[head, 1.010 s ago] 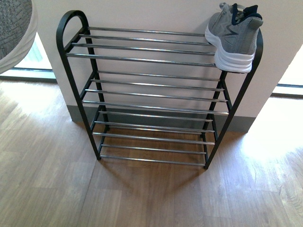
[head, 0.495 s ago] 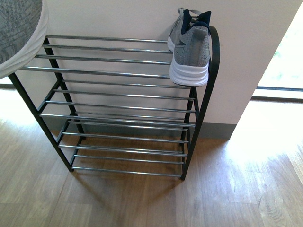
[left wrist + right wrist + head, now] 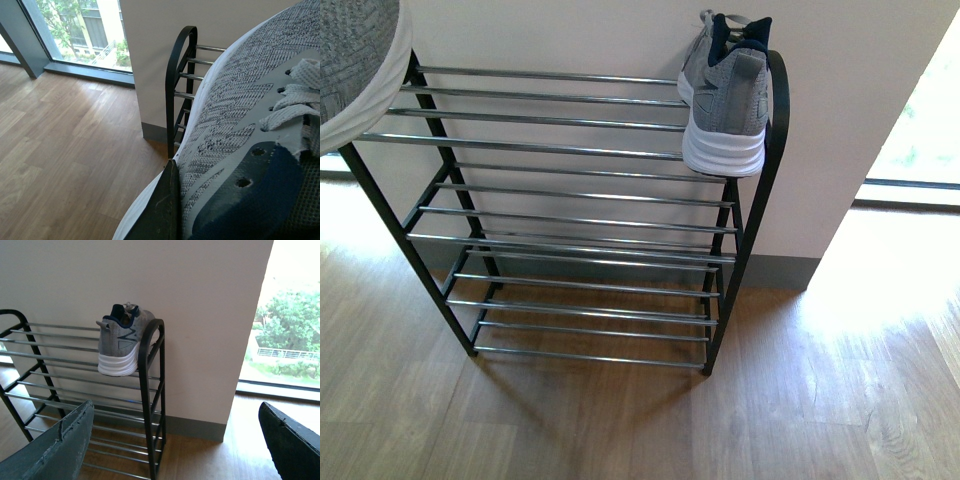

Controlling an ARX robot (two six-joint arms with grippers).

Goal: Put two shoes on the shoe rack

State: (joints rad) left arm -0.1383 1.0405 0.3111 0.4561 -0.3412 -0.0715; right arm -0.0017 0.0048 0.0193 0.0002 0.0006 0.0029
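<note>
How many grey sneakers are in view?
2. One sneaker sits on the top tier of the shoe rack, at its right end; the other sneaker is held in the air left of the rack. Others may be out of view.

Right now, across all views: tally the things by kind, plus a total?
Grey sneakers: 2 (top-tier sneaker, held sneaker at the left arm)
Shoe rack: 1
Total: 3
</note>
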